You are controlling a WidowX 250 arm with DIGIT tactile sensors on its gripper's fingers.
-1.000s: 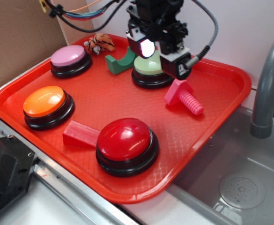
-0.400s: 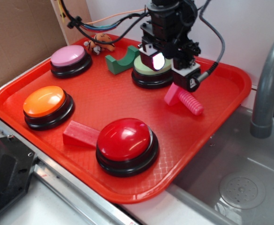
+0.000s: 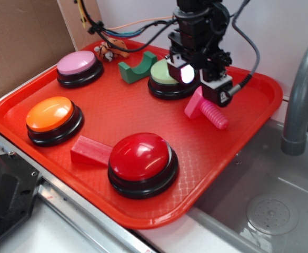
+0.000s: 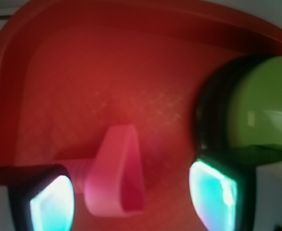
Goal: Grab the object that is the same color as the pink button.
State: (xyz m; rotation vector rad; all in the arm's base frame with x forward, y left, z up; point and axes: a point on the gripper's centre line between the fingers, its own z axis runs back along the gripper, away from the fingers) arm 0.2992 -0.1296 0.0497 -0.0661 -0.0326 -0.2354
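While I hover gripper (image 4: 131,192) wide open, pink bolt (image 4: 117,173) head sits between fingers, green button (image 4: 261,106) beside.

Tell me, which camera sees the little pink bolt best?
The exterior view: the pink bolt lies in sharp focus on the red tray, ribbed shaft plain, head partly hidden by the gripper. The wrist view is blurry, showing mostly the bolt's head between the open fingers.

Red tray (image 3: 248,113); orange button (image 3: 50,114); red button (image 3: 140,156); green button (image 3: 161,74); red wedge (image 3: 90,150)
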